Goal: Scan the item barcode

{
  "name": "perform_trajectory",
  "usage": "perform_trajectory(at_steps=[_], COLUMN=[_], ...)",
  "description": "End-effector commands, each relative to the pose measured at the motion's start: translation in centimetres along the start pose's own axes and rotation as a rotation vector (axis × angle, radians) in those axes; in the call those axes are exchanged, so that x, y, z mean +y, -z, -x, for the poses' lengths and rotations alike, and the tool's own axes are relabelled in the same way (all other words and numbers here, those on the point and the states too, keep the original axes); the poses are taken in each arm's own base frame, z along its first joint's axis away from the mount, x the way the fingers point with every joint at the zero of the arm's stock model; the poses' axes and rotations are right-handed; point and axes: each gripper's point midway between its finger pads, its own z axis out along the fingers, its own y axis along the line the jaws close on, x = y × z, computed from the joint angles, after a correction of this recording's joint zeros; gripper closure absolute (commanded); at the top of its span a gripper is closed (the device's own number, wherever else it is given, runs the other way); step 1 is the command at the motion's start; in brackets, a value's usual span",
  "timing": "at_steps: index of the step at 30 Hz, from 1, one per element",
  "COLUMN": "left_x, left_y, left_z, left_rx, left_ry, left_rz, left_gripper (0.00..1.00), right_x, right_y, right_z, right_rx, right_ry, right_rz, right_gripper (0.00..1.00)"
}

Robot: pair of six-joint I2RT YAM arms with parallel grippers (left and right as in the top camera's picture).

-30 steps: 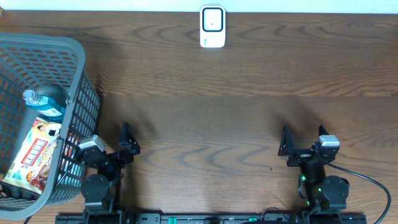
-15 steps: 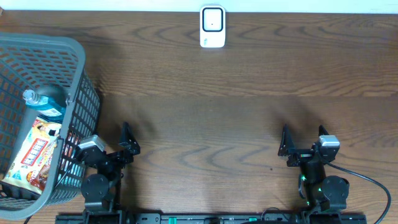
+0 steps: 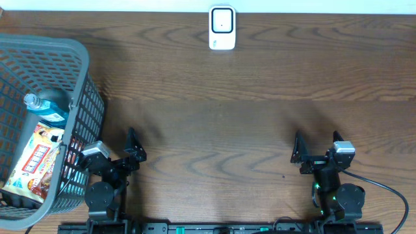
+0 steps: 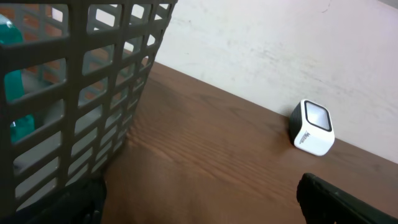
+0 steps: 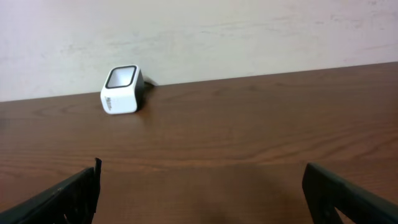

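Both arms sit folded low over their bases at the near edge of the wooden tabletop (image 3: 214,123), wrists level and pointing toward the far side. The left gripper (image 3: 112,155) rests just beside the near right corner of the grey mesh basket (image 3: 83,62); its jaws are spread wide and grasp nothing, and in its wrist view the left finger (image 4: 87,202) shows in front of the basket wall. The right gripper (image 3: 317,151) is well apart from it on the other side, jaws equally released and empty, with bare wood between its two dark fingertips (image 5: 68,196) in the wrist view. The items lie inside the basket at the left edge of the tabletop: a bright snack packet (image 3: 36,162) lying flat, and a blue bottle (image 3: 47,109) with a white label at its far end. The white scanner (image 3: 222,28) stands at the middle of the far edge, against the pale wall (image 5: 249,31), well apart from both grippers and from the basket.
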Motion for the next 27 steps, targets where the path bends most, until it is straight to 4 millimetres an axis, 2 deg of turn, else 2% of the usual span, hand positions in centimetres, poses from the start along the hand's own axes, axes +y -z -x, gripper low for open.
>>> perform_trajectory(at_steps=[1,27], left_x=[1.02,0.88], left_y=[-0.16,-0.17], left_z=[-1.40,-1.41], left_rx=[0.029,0.031], left_ry=[-0.017,-0.002], left_rz=[0.041,0.033], left_gripper=[0.02,0.02], right_x=[-0.12,-0.12], right_y=[0.02,0.02], right_z=[-0.02,-0.02], right_rx=[-0.002,-0.002], right_ry=[-0.006,-0.006], right_rz=[-0.006,-0.006], right_gripper=[0.01,0.01])
